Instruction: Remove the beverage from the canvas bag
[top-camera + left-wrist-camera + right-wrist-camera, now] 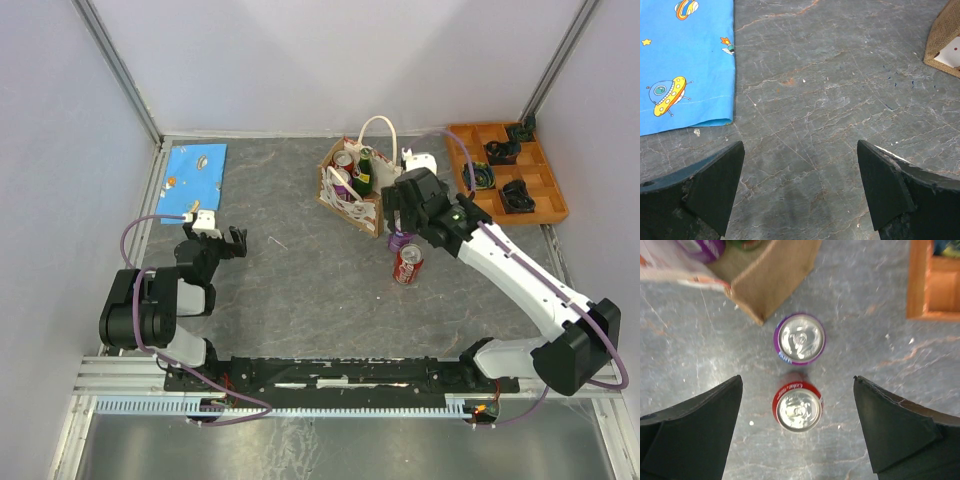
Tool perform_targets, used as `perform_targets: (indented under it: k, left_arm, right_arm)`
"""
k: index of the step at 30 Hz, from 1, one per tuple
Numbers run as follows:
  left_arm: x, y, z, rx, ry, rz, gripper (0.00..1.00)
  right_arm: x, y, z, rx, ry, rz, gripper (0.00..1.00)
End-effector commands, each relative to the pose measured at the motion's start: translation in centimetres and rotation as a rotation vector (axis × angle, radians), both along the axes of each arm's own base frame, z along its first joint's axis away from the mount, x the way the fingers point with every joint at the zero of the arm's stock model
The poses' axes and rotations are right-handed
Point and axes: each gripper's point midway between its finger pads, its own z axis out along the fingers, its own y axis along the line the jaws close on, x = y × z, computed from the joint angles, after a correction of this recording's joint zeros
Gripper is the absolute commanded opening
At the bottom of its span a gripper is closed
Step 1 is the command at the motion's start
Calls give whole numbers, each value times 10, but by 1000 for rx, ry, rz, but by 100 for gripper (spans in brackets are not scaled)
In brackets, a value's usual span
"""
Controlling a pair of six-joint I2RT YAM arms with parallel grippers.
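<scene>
Two cans upright just outside corner of canvas bag (345,205): purple can (799,338) nearer bag, red can (797,410) beside it. Right arm (510,265) outstretched, right gripper (797,379) pointing down above them, jaws wide apart, empty. Left arm (160,300) folded near base, left gripper (800,142) jaws apart.

The scene is lit evenly from overhead; only soft shadows are cast. Glare is seen on the red can (797,410); the canvas bag (775,275) is rendered blurred, perhaps defocused.
</scene>
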Motion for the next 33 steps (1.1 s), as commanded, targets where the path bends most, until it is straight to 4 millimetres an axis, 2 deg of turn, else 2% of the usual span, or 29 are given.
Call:
perform_targets:
  k: [1, 5, 12, 16, 22, 29, 33]
  left_arm:
    - [7, 5, 16, 22, -67, 19, 99]
    - [7, 5, 16, 22, -67, 19, 99]
    - [7, 5, 17, 21, -69, 18, 99]
    - [7, 5, 16, 22, -66, 19, 99]
    - [7, 5, 16, 22, -66, 19, 99]
    - [7, 5, 16, 22, -66, 18, 99]
    - [7, 5, 15, 22, -64, 19, 99]
  right_arm:
    - [24, -4, 51, -36, -153, -14, 99]
    - [45, 7, 66, -32, -220, -6, 99]
    - [87, 34, 79, -6, -386, 56, 99]
    - [109, 52, 85, 22, -496, 117, 99]
    - [146, 73, 86, 34, -511, 150, 98]
    - [188, 81, 75, 102, -525, 132, 83]
    - [210, 84, 72, 138, -528, 130, 78]
